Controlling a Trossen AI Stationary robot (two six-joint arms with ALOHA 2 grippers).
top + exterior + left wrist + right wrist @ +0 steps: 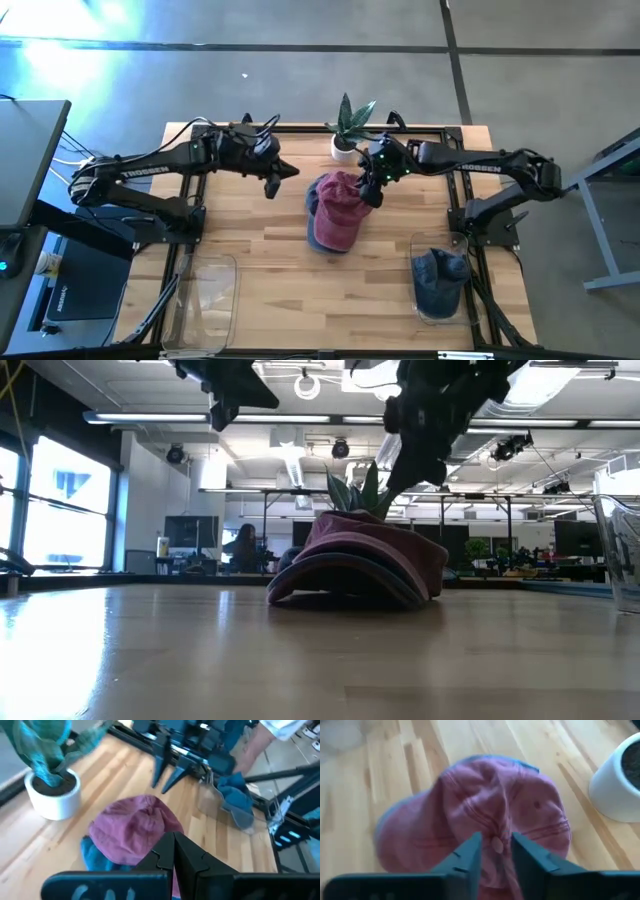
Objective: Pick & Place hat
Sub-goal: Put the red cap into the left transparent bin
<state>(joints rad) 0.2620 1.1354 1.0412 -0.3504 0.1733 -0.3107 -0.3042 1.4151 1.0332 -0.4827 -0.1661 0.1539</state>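
A pink hat (338, 218) lies crown up at the middle of the table, resting on a blue hat (312, 198) whose edge shows beneath it. My right gripper (495, 842) hangs just above the pink hat's crown, open. Its fingers stand on either side of the top button (496, 845), clear of the cloth. In the low view it (400, 470) is above the hat (355, 555). My left gripper (275, 182) is shut, in the air to the left of the hats, holding nothing.
A potted plant in a white pot (347, 140) stands just behind the hats. A clear container (440, 285) at the near right holds another blue hat. A second clear container (205, 295) stands at the near left. A person's sleeve (280, 730) shows beyond the table.
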